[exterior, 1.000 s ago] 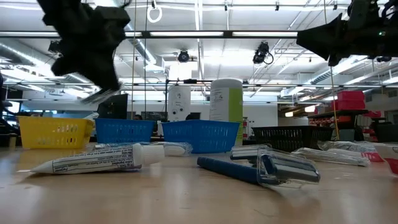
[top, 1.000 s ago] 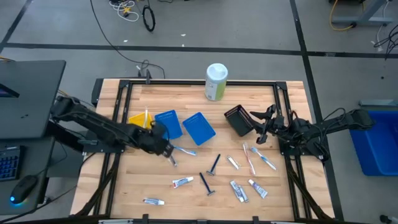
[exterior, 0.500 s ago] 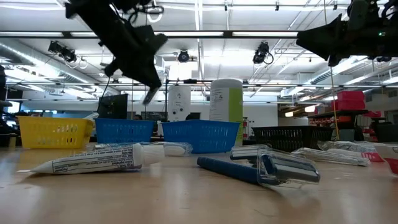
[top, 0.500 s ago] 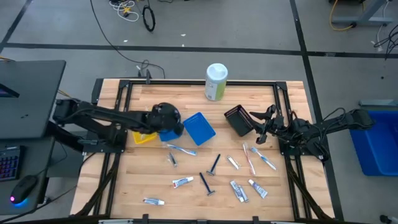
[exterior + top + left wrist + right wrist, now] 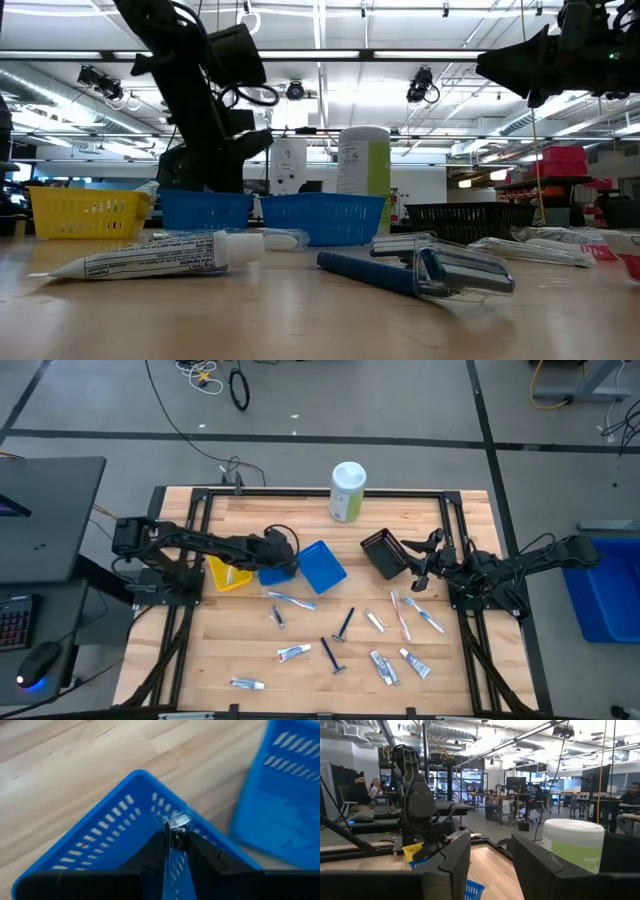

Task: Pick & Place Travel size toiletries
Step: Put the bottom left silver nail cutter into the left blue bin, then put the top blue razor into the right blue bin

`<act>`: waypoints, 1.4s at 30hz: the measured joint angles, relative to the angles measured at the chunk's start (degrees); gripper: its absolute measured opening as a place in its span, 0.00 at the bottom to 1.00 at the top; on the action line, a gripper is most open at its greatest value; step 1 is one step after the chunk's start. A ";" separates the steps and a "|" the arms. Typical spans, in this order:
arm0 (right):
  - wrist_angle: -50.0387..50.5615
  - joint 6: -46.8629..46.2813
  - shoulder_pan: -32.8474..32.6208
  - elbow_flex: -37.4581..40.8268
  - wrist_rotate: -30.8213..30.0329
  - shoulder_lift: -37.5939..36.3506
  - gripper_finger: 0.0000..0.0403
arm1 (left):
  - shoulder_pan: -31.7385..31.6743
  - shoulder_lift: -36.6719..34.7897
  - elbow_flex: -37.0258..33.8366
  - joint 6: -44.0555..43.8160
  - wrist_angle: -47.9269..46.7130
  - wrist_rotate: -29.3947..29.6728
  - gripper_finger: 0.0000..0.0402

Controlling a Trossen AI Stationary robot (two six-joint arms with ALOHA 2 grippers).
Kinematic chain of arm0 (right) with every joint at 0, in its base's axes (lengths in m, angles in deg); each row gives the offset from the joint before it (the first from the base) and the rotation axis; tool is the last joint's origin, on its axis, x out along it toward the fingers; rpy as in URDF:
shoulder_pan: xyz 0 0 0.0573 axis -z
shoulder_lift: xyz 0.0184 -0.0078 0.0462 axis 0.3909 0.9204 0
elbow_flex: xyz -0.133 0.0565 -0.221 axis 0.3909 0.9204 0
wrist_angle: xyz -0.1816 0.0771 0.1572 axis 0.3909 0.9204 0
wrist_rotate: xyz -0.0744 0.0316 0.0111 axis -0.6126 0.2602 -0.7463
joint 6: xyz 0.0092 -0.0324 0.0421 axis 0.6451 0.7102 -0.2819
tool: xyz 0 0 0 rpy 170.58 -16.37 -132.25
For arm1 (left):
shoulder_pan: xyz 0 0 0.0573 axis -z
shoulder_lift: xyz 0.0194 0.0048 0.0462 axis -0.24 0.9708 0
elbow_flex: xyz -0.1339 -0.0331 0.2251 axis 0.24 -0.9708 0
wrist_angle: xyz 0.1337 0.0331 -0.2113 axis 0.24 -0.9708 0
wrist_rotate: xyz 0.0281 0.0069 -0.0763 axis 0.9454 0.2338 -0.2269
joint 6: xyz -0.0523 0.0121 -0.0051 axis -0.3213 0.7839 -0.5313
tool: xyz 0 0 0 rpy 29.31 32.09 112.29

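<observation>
My left gripper hangs over the left blue tray, shut on a slim silvery item in clear wrap. In the low view it reaches down to the tray's rim. Toothpaste tubes, a pale toothbrush and dark razors lie flat on the wooden table. My right gripper is open and empty, in the air by the black basket at the right. My left gripper pinches the slim silvery item between its two fingers, along the item's length. Only its silvery tip sticks out past the fingertips. The fingers point down at the blue tray. Whether the tip touches the tray, I cannot tell.
A yellow tray stands left of the two blue trays. A tall white-green canister stands at the far edge. More tubes and toothbrushes lie at the near right. A black frame borders the table.
My left gripper has gone from the table's middle toward the far edge, still shut on the slim item, and has come down over the left blue tray. Its arm has swung round on the way.
</observation>
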 joint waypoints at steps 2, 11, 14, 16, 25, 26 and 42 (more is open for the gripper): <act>0.15 0.00 0.00 0.00 0.00 -0.02 0.39 | 0.01 0.08 0.00 -1.43 -1.64 0.02 0.17; 0.32 0.19 -0.01 0.00 -0.07 0.00 0.39 | 0.48 0.03 0.00 -5.81 -5.85 -6.18 0.24; 0.32 0.46 0.00 0.00 -0.07 0.00 0.38 | 0.57 0.03 0.00 -3.67 -5.82 -4.21 0.30; 0.32 0.44 0.00 0.00 -0.04 -0.01 0.37 | 0.55 0.03 0.00 -2.92 -5.85 -4.44 0.35; 0.32 -0.20 0.00 0.00 -0.02 0.00 0.35 | 1.32 -3.32 1.45 2.51 -7.78 -10.52 0.46; 0.32 -0.20 0.00 0.00 0.00 0.00 0.35 | 1.79 -4.38 1.97 3.01 -8.21 -10.20 0.46; -3.78 -2.56 -0.02 0.00 2.34 -0.02 0.42 | 12.77 -29.08 4.51 25.95 -14.78 -5.60 0.42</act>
